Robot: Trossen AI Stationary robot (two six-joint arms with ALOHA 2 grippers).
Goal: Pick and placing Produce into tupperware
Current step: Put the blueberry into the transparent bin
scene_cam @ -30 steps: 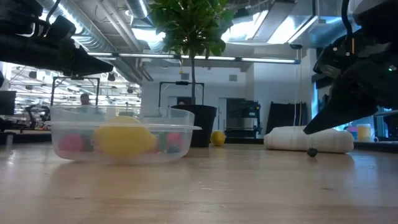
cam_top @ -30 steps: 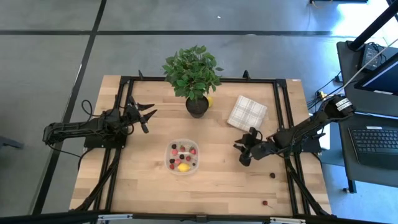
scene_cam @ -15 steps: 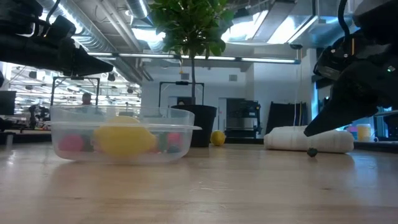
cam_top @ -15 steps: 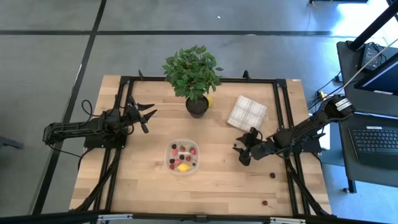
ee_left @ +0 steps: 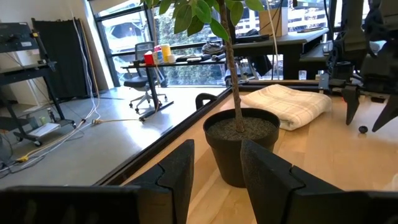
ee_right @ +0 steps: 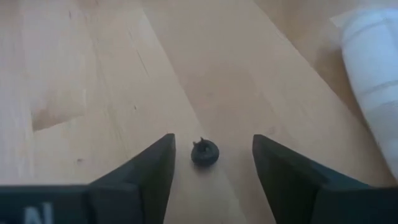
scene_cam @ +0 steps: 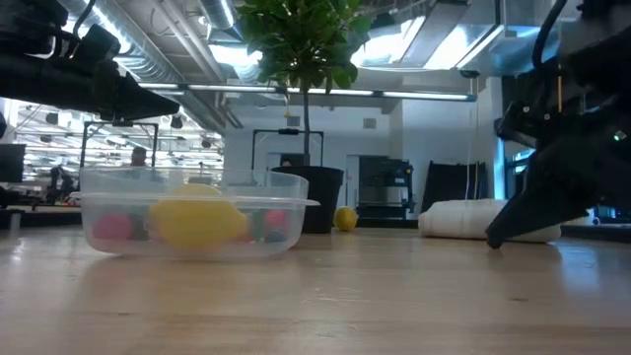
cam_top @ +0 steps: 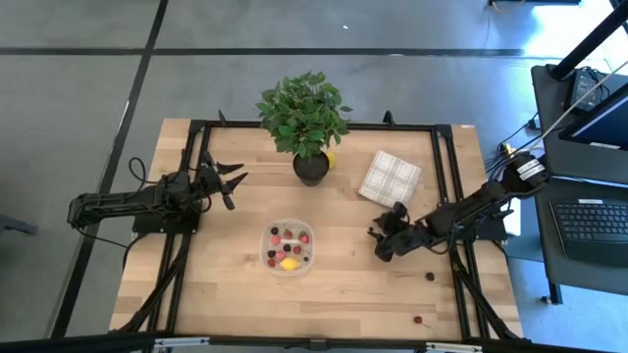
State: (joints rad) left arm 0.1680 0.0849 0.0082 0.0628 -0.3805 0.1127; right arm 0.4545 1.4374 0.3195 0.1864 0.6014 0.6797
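I take the tupperware (cam_top: pixel 290 246) as my landmark; it sits on the desk (cam_top: pixel 334 294) with several pieces of produce (cam_top: pixel 289 262) lying inside it. Behind it stands the potted plant (cam_top: pixel 305 113), and a lemon-like piece (cam_top: pixel 331 159) lies just beside the pot. Behind and to the right of the tupperware lies the folded cloth (cam_top: pixel 390 176). Directly right of the tupperware my right pincer (cam_top: pixel 377 238) sits low over the desk, a small berry (ee_right: pixel 204 152) lying between its spread fingers. Farther right lie two loose berries (cam_top: pixel 429 277), one nearer the front edge. Left of the tupperware, well apart, hangs my left pincer (cam_top: pixel 234 179), fingers spread.
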